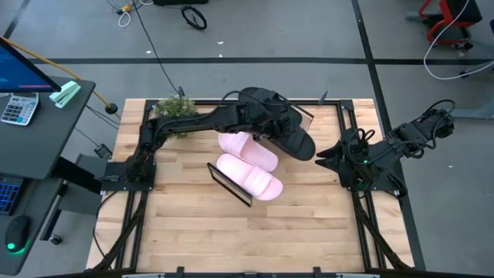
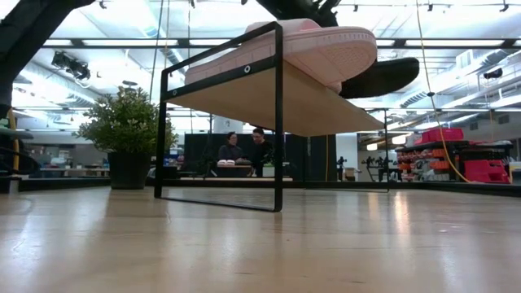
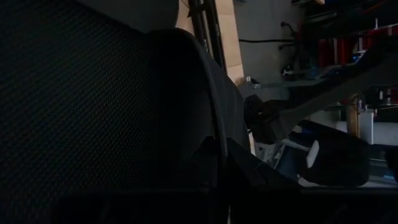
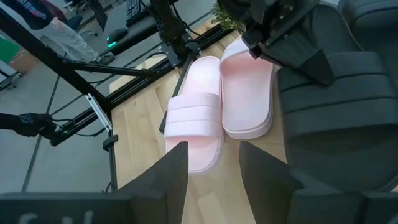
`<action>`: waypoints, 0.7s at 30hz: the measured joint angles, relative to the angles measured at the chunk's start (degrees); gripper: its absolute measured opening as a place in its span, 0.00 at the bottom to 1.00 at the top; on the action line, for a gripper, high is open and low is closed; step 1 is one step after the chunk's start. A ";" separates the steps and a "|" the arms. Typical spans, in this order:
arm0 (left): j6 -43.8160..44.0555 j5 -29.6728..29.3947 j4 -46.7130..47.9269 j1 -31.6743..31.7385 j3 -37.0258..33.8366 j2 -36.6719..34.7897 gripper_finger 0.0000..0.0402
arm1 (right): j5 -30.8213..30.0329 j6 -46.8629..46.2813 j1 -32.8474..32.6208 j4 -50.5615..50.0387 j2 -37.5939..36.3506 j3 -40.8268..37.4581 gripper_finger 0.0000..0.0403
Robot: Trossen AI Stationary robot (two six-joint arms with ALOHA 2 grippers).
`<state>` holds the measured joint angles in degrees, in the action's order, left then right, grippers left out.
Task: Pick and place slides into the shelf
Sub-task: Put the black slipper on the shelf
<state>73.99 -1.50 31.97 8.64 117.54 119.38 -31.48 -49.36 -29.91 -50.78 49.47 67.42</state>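
Two pale pink slides point(image 1: 248, 162) point(image 4: 217, 112) lie side by side, soles down, on the shelf point(image 1: 231, 186) point(image 2: 269, 98) at the table's middle. A black slide point(image 1: 295, 136) point(image 4: 336, 118) hangs at their right, at about shelf-top height in the low view point(image 2: 383, 77). My left gripper point(image 1: 265, 116) point(image 4: 273, 31) reaches over the pink slides and is shut on the black slide. My right gripper point(image 4: 214, 174) waits open at the table's right edge point(image 1: 340, 154), pointing toward the shelf with nothing between its fingers. My left gripper holds the black slide by its long edge point(image 4: 301, 59) on the side toward the pink slides, coming slanting down from the table's left. The slide covers about the left half of the left wrist view point(image 3: 124, 112), and the fingers show dark at the bottom. Whether the slide touches the shelf, I cannot tell.
A potted plant point(image 1: 174, 108) point(image 2: 126, 130) stands at the far left corner. Black frame rails point(image 1: 131, 193) run along the table's left and right sides. Bare wood lies in front of the shelf point(image 1: 247, 232). People sit in the room beyond the table point(image 2: 244, 150).
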 joint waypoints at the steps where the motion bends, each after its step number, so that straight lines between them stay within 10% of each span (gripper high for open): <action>1: 0.07 0.01 0.08 0.02 0.00 0.02 0.03 | -0.01 -0.01 0.00 0.00 0.00 0.00 0.37; 21: 0.36 1.79 -0.47 0.20 -2.05 0.65 0.03 | -0.04 0.41 0.00 -0.02 0.00 0.00 0.37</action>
<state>74.35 0.29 31.49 8.84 115.48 120.03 -31.53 -48.95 -29.91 -50.81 49.47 67.42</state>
